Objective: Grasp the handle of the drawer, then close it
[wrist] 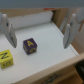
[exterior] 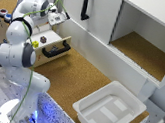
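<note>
A: Where's the drawer point(exterior: 50, 45) rn?

B: Pulled out of the wooden box at the exterior view's left, front panel facing the cork mat. The handle point(exterior: 57, 50) is the black curved bar lying horizontal across that panel. Not the upright black pull point(exterior: 86, 6) on the white cabinet door.

A: Anything inside?

B: Yep. Wrist view looks straight down in: purple block point(wrist: 30, 46) w/ an "A", yellow block point(wrist: 5, 58) beside it, apart from each other. Both loose, so a hard shove could rattle them.

A: And the gripper point(exterior: 64, 16)?

B: Above the drawer's back end, not near the handle yet. Jaws spread wide, nothing between them; both fingers point(wrist: 68, 31) hang clear over the drawer floor, touching nothing.

A: How'll it handle?

B: My guess: small light wooden box, slides easy, stiff front. The handle looks rigid, prob smooth and a bit slick, so pinch it at the middle of the bar where it bows out from the panel, fingers above and below it. Grabbing near one end could skew the drawer and jam it.

A: Push direction?

B: Straight back into the box, w/ steady pressure. Task looks barely started, no grasp yet.
</note>
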`<action>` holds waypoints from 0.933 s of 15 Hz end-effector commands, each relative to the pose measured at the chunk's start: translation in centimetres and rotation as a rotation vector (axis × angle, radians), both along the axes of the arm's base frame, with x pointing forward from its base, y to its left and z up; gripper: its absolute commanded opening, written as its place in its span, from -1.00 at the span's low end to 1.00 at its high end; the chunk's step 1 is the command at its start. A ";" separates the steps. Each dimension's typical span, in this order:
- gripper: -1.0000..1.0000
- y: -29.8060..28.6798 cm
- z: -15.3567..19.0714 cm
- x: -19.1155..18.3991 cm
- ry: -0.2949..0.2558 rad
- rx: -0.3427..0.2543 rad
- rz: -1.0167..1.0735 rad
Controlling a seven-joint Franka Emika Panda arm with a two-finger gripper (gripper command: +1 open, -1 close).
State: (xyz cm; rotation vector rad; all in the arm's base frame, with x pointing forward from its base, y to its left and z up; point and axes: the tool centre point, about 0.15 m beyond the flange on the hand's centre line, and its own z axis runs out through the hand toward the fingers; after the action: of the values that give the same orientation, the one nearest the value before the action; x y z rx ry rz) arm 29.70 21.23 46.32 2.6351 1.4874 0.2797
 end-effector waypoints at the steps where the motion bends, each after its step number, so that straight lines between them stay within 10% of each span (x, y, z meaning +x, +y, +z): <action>1: 1.00 -8.0 -0.1 4.5 0.256 0.224 -0.406; 5: 1.00 -13.7 -1.3 4.4 0.323 0.391 -0.680; 13: 1.00 -18.8 -7.9 4.8 0.236 0.282 -0.901; 14: -1.00 -18.9 -8.9 4.9 0.220 0.254 -0.914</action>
State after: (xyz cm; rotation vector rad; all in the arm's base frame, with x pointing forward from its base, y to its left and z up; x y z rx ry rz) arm 33.41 4.23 42.31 3.3514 0.2877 0.0547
